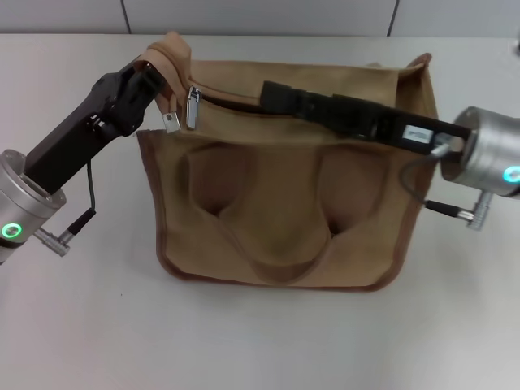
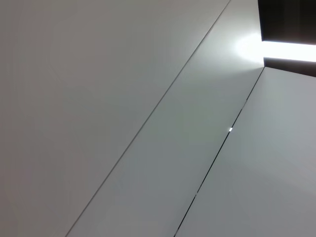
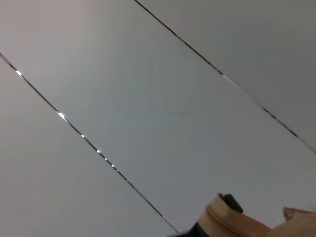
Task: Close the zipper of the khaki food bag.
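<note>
Left pincer and right pincer both extended, converging inward.

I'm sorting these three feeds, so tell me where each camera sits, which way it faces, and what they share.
Head view: on the robot's head, looking down at the bag on the table; left gripper at the bag's top left corner, right gripper along the zipper.
Left wrist view: on the left arm, facing pale panels and a bright light; no robot parts show.
Right wrist view: on the right arm, facing pale panels; only a tan scrap and black gripper tips show at the edge.
Shared: both wrist views show seamed panels.
</note>
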`<state>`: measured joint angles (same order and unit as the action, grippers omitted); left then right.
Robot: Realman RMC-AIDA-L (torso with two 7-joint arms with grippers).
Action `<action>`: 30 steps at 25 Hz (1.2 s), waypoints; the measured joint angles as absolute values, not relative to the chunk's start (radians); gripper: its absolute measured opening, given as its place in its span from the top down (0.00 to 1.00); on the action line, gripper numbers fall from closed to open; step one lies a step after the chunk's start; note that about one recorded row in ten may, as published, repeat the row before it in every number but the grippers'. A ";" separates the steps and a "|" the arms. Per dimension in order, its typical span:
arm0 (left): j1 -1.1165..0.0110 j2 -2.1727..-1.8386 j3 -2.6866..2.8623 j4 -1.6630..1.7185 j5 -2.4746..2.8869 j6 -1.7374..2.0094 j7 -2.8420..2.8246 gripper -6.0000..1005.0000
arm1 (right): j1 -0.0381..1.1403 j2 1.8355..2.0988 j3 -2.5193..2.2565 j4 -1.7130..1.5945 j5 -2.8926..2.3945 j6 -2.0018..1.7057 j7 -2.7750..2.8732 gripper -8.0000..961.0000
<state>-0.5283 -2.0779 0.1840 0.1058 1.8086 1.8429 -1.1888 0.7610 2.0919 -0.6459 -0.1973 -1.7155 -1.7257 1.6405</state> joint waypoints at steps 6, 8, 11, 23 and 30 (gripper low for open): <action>-0.538 -2.079 0.184 0.107 1.809 1.843 -1.191 0.98 | 0.805 2.092 -0.657 -0.169 -1.719 -1.725 1.662 0.24; -0.544 -2.078 0.184 0.110 1.809 1.844 -1.195 0.98 | 0.813 2.092 -0.668 -0.167 -1.720 -1.730 1.679 0.24; -0.553 -2.078 0.184 0.113 1.809 1.842 -1.203 0.98 | 0.827 2.092 -0.717 -0.184 -1.720 -1.733 1.735 0.24; -0.569 -2.075 0.232 0.142 1.817 1.838 -1.218 0.98 | 0.851 2.091 -0.775 -0.259 -1.719 -1.665 1.823 0.24; -0.577 -2.071 0.278 0.222 1.818 1.845 -1.243 0.98 | 0.871 2.092 -0.820 -0.248 -1.713 -1.650 1.784 0.24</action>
<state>-0.5768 -2.0714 0.2779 0.2225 1.8178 1.8449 -1.2432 0.8713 2.0920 -0.8200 -0.2482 -1.7126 -1.6497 1.7843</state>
